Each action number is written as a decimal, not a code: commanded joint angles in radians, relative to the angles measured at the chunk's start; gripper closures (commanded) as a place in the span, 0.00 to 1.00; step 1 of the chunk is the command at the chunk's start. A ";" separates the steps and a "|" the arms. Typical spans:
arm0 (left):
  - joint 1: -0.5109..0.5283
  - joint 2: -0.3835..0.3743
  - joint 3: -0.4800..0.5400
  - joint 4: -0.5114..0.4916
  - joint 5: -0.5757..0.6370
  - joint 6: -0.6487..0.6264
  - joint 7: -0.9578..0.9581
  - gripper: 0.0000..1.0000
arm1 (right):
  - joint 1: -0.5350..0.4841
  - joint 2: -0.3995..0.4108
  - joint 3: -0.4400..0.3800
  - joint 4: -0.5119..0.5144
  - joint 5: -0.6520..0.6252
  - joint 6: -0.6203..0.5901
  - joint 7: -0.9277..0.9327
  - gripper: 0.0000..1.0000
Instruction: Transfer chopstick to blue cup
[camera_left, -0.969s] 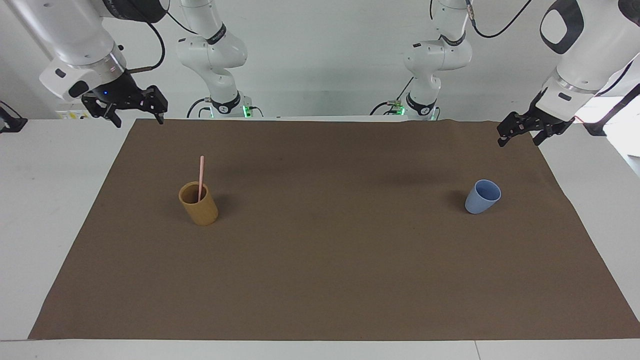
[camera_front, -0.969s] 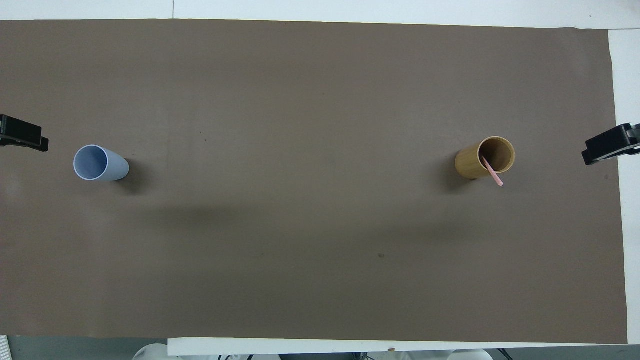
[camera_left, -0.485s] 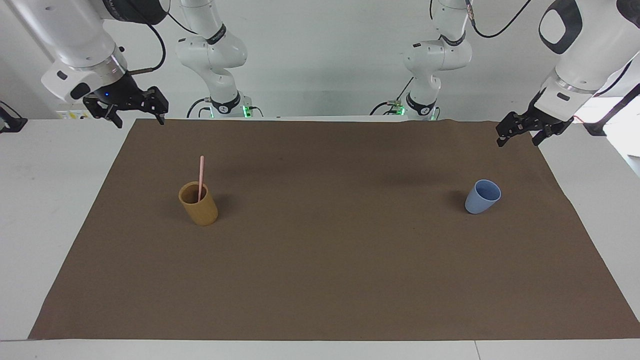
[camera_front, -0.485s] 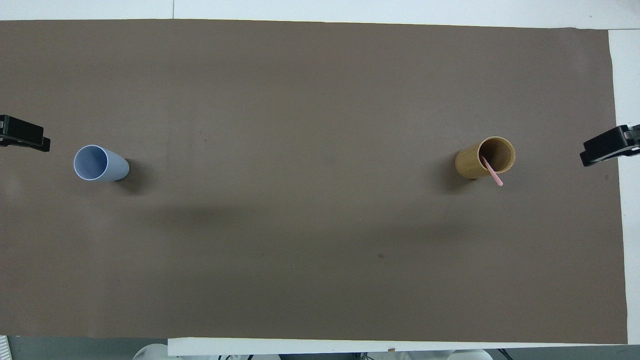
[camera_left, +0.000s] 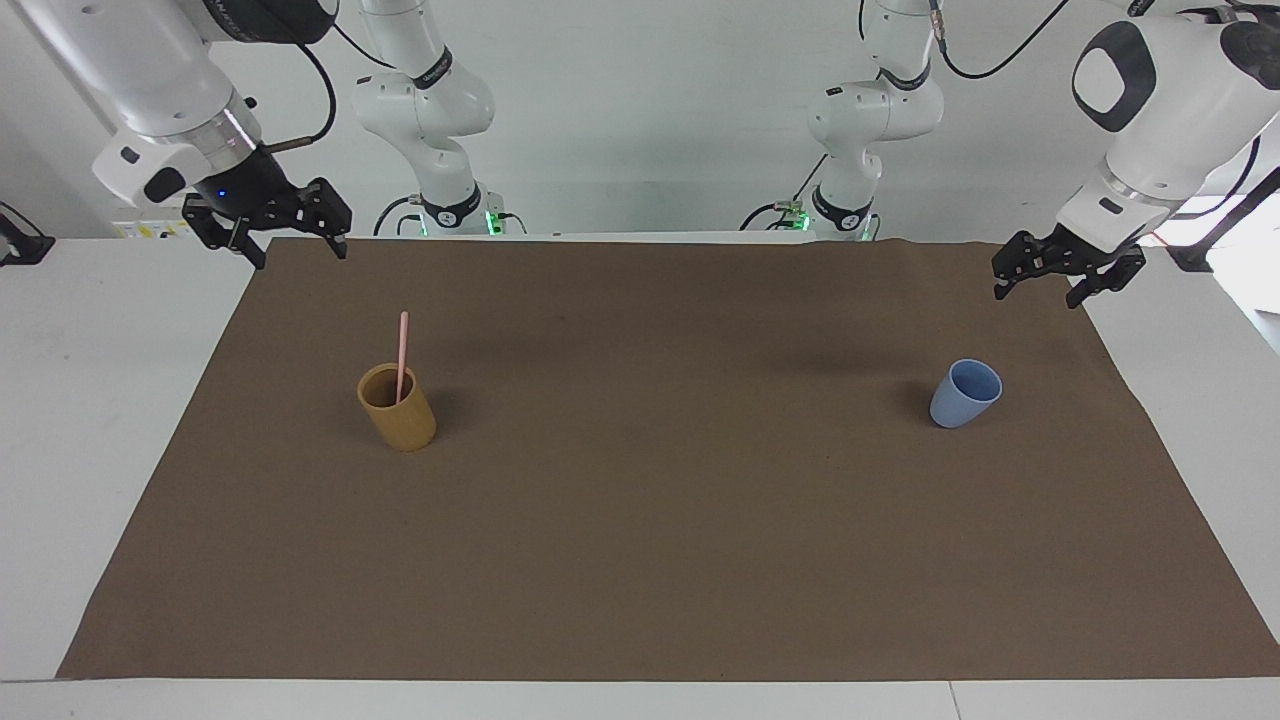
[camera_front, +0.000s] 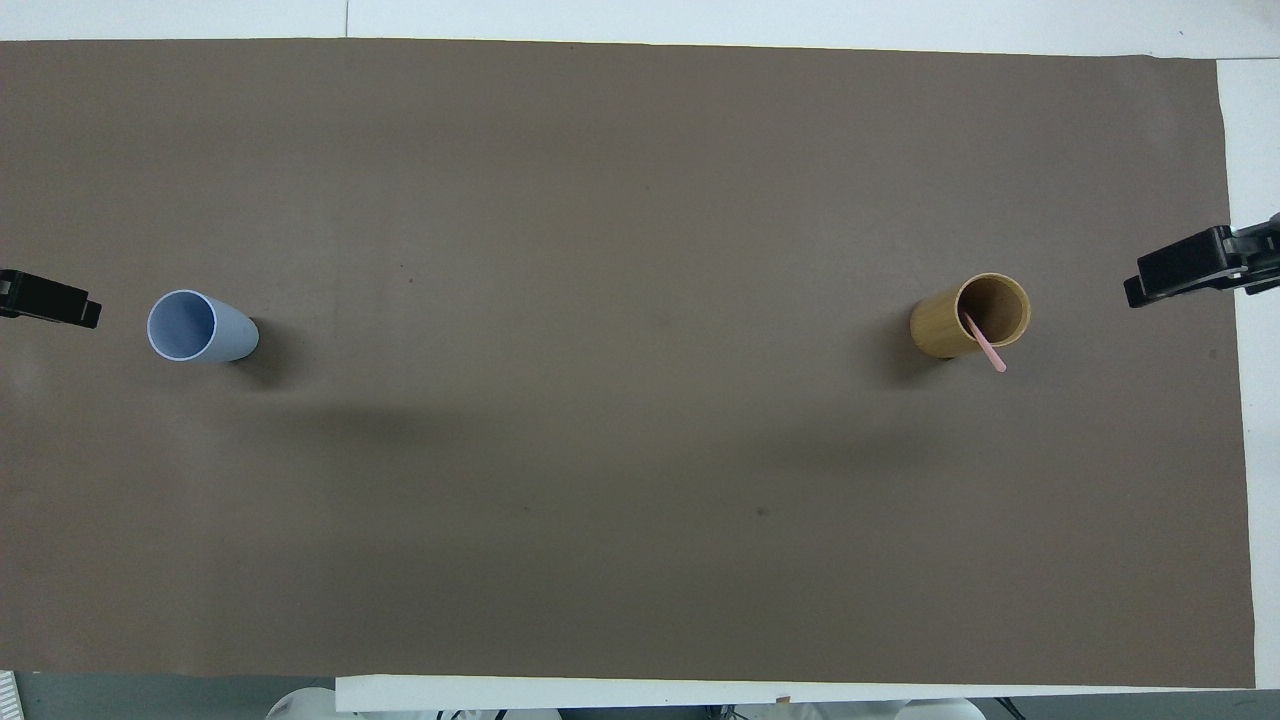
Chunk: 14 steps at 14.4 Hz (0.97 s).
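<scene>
Both grippers have shifted a little over the past second. In the facing view the right gripper has drifted slightly further in over the edge of the brown mat, toward the tan cup; the left gripper has eased slightly down over its own mat corner. Each has its jaws spread and empty. Nothing on the mat has moved: the chopstick stands leaning in the tan cup, and the blue cup waits empty, well apart, at the left arm's end. I judge the right arm is starting its reach for the chopstick.
</scene>
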 joint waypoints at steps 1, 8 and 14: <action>0.022 -0.040 -0.005 -0.041 0.018 0.020 0.048 0.01 | 0.028 0.079 0.005 -0.020 0.057 0.066 0.087 0.00; 0.027 0.062 -0.005 -0.282 0.018 0.412 -0.332 0.03 | 0.019 0.185 0.007 -0.124 0.140 0.088 0.188 0.00; 0.039 0.130 -0.005 -0.299 0.017 0.472 -0.353 0.02 | 0.017 0.134 0.005 -0.257 0.148 0.080 0.204 0.07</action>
